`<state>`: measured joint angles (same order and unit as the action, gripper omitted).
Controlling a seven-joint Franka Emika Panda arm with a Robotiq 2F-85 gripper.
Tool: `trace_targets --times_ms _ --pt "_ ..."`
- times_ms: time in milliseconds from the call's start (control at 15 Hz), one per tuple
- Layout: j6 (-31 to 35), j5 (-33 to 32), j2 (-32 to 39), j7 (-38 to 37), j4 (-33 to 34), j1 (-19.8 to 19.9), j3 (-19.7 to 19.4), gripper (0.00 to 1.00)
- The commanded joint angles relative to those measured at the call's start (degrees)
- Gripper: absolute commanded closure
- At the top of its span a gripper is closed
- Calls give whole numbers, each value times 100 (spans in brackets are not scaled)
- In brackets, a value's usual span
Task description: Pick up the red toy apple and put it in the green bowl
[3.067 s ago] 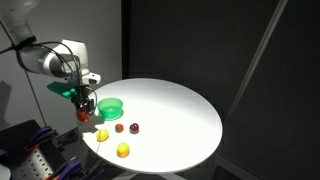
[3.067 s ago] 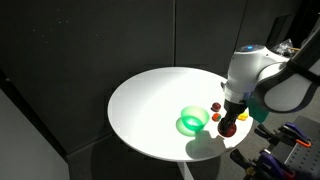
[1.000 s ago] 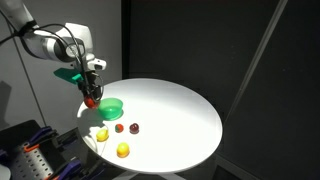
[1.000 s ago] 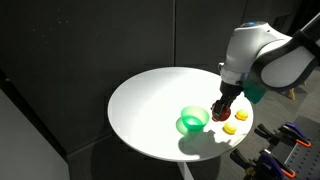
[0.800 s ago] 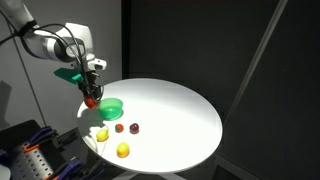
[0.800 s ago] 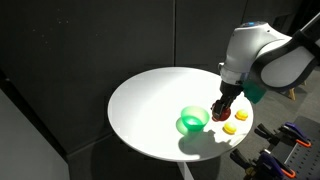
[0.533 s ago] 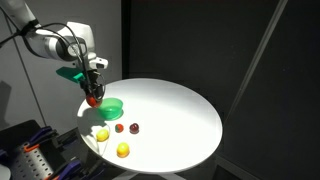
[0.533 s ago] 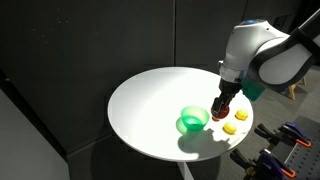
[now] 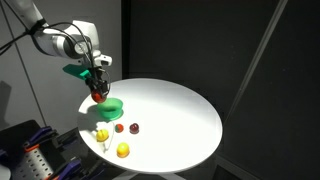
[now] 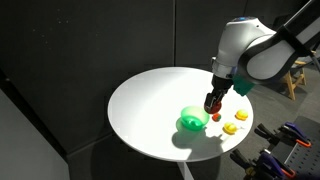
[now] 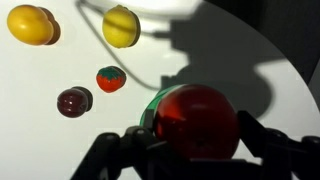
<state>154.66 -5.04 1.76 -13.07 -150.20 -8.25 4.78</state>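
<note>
The gripper's (image 11: 195, 132) dark fingers (image 11: 115, 152) pinch the red toy apple (image 11: 197, 120) from both sides. The apple is smooth, glossy, round and bright red. It hangs clear of the table over the rim of the green bowl (image 11: 150, 108), a shallow round plastic dish. Two yellow fruits (image 11: 120, 26) and two small red pieces (image 11: 110, 79) lie on the round white table (image 9: 170, 110).
</note>
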Motion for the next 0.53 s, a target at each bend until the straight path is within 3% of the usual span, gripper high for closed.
trace_targets --times_ms 0,467 --pt "-239 15 286 185 441 71 29 43" --pt "-233 -26 861 288 984 38 -11 43"
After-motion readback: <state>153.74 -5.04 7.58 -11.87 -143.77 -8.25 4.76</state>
